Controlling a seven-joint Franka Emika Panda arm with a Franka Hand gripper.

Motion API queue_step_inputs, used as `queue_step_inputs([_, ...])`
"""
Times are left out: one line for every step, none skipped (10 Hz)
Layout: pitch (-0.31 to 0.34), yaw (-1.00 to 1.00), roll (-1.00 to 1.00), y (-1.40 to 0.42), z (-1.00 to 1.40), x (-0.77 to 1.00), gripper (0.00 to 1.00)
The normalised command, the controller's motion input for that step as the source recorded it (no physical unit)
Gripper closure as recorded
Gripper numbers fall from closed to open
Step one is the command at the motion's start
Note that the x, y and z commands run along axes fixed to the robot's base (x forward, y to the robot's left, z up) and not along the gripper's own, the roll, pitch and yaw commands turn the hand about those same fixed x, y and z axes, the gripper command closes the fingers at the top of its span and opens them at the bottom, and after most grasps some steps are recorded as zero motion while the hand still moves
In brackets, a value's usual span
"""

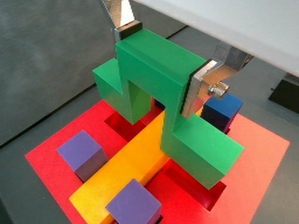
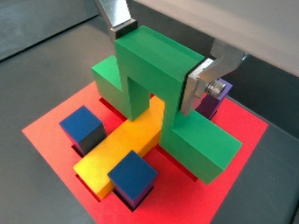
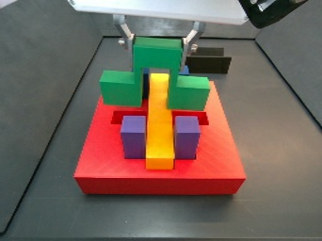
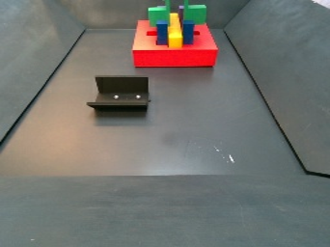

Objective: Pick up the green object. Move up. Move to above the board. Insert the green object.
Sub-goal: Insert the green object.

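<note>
My gripper (image 1: 163, 54) is shut on the green object (image 1: 158, 74), with silver fingers on either side of its raised middle cube; this shows in both wrist views (image 2: 163, 54). The green object (image 3: 154, 80) is held over the yellow bar (image 3: 157, 118) on the red board (image 3: 113, 165). Its two low cubes hang above the board's top on either side of the bar. It is not yet seated. In a side view the gripper (image 3: 157, 42) is directly above the board. The board (image 4: 175, 56) and green object (image 4: 158, 14) show far off.
Purple blocks (image 3: 132, 134) (image 3: 187, 134) flank the yellow bar. Blue blocks (image 2: 82, 125) (image 2: 135, 172) show in a wrist view. The dark fixture (image 4: 119, 94) stands on the grey floor apart from the board, and shows behind it in a side view (image 3: 209, 63). Dark walls ring the floor.
</note>
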Motion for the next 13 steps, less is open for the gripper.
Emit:
queue_step_inputs([-0.027,0.11,-0.08,-0.05,-0.17,0.00,1.00])
queue_step_inputs([-0.013,0.11,-0.07,-0.05,-0.21,0.00,1.00])
queue_step_inputs([-0.014,0.13,-0.11,0.00,0.00,0.07,1.00])
queue_step_inputs([-0.001,0.14,-0.16,0.00,0.10,0.20,1.00])
queue_step_inputs([-0.004,0.11,-0.18,0.01,0.17,0.33,1.00])
queue_step_inputs([-0.106,0.02,-0.11,0.00,0.03,0.54,1.00])
queue_step_inputs([-0.081,0.00,-0.01,0.00,-0.03,0.35,1.00])
queue_step_inputs([0.000,0.00,0.00,0.00,-0.05,0.11,1.00])
queue_step_inputs([0.000,0.00,0.00,0.00,-0.06,0.03,1.00])
queue_step_inputs([0.000,0.00,-0.01,0.05,0.00,0.00,1.00])
queue_step_inputs([-0.036,-0.04,-0.11,0.12,0.09,0.00,1.00])
queue_step_inputs([-0.059,0.00,-0.10,0.01,0.15,0.00,1.00])
queue_step_inputs([-0.019,0.00,-0.05,0.02,0.07,0.00,1.00])
